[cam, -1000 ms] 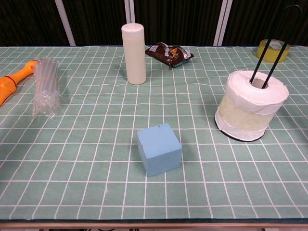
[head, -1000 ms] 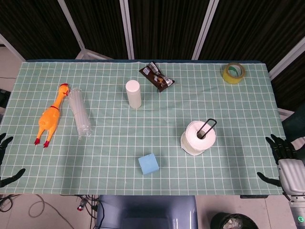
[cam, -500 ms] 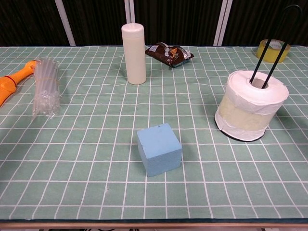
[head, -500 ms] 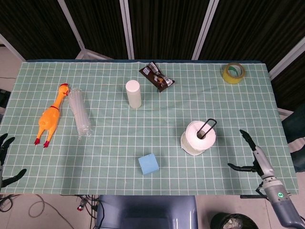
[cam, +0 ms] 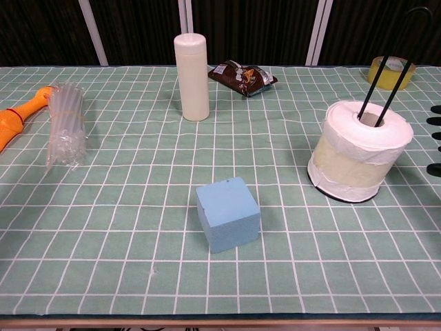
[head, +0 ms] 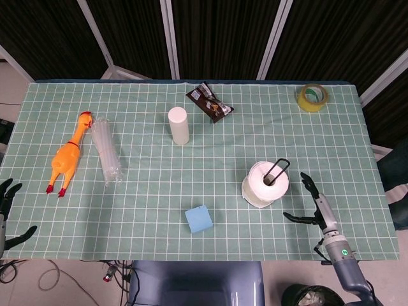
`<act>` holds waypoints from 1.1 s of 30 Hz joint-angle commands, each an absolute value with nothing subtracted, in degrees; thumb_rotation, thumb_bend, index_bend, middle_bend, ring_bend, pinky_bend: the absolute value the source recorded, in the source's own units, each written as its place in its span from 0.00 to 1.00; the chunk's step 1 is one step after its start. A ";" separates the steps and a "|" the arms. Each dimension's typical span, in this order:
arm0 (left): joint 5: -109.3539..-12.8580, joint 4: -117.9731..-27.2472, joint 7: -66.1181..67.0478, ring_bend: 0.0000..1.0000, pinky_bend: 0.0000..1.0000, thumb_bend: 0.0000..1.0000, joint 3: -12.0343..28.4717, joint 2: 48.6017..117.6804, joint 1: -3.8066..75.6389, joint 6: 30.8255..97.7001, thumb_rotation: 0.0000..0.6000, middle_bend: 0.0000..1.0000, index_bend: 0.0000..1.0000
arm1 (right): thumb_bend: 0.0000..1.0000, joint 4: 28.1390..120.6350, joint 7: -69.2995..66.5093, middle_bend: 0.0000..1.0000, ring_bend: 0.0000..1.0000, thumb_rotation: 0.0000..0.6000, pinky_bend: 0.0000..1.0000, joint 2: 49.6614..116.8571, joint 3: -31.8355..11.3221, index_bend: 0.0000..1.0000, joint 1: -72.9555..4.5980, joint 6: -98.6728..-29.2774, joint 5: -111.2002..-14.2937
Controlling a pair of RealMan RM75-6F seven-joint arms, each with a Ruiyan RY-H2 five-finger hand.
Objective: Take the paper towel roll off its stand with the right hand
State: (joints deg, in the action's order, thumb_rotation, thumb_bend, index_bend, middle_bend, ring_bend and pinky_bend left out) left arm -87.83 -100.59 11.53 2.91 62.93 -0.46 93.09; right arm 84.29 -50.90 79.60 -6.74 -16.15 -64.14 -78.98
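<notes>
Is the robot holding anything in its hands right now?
No. The right hand is open beside the paper towel roll, not touching it. The left hand is open too, at the table's edge.

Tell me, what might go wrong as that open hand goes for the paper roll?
The paper towel roll sits around a tall black wire loop; unless it is lifted straight up, it may catch on the loop and drag the stand along. The right hand comes in from the side with fingers spread, so it might nudge roll and stand over before gripping.
</notes>
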 commanded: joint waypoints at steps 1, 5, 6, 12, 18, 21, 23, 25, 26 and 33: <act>-87.86 -100.58 11.65 0.00 0.00 0.05 2.88 62.98 -0.41 93.01 1.00 0.04 0.14 | 0.00 83.61 -50.68 0.00 0.00 1.00 0.00 81.01 -6.81 0.00 -16.53 -63.86 -78.96; -87.85 -100.60 11.84 0.00 0.00 0.05 2.90 63.06 -0.42 93.04 1.00 0.04 0.14 | 0.00 82.92 -49.51 0.00 0.00 1.00 0.00 82.96 -7.04 0.00 -17.41 -62.68 -78.48; -87.80 -100.59 11.87 0.00 0.00 0.05 2.90 63.06 -0.44 93.05 1.00 0.04 0.14 | 0.00 82.76 -49.34 0.00 0.00 1.00 0.00 83.43 -7.22 0.00 -17.63 -62.37 -78.16; -87.69 -100.58 12.30 0.00 0.00 0.05 2.89 63.15 -0.43 92.96 1.00 0.04 0.14 | 0.00 81.33 -47.81 0.00 0.00 1.00 0.00 86.69 -8.41 0.00 -18.80 -60.93 -76.13; -88.09 -100.69 12.70 0.00 0.00 0.05 2.77 63.24 -0.57 93.33 1.00 0.04 0.14 | 0.00 79.13 -46.19 0.00 0.00 1.00 0.00 89.92 -9.58 0.00 -19.48 -60.24 -73.99; -87.92 -100.68 12.76 0.00 0.00 0.05 2.79 63.27 -0.64 93.35 1.00 0.04 0.14 | 0.00 78.01 -45.69 0.00 0.00 1.00 0.00 91.20 -9.91 0.00 -19.74 -59.86 -73.26; -87.76 -100.73 12.99 0.00 0.00 0.05 2.80 63.34 -0.57 93.14 1.00 0.04 0.14 | 0.00 77.15 -45.30 0.00 0.00 1.00 0.00 92.14 -10.01 0.00 -19.98 -59.44 -72.96; -87.85 -100.72 13.22 0.00 0.00 0.05 2.76 63.41 -0.53 93.08 1.00 0.04 0.14 | 0.00 76.55 -45.06 0.00 0.00 1.00 0.00 92.84 -10.17 0.00 -20.16 -59.23 -72.76; -87.89 -100.70 13.30 0.00 0.00 0.05 2.74 63.46 -0.51 93.05 1.00 0.04 0.14 | 0.00 76.25 -44.92 0.00 0.00 1.00 0.00 93.23 -10.33 0.00 -20.29 -59.10 -72.59; -87.42 -100.68 13.50 0.00 0.00 0.05 2.89 63.51 -0.46 92.85 1.00 0.04 0.14 | 0.00 74.89 -44.33 0.00 0.00 1.00 0.00 95.41 -12.05 0.00 -21.32 -58.33 -71.28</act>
State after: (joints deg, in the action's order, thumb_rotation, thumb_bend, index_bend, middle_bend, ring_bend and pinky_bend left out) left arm -87.44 -100.68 13.49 2.88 63.51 -0.47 92.87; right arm 75.01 -44.41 95.23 -11.86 -21.17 -58.46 -71.45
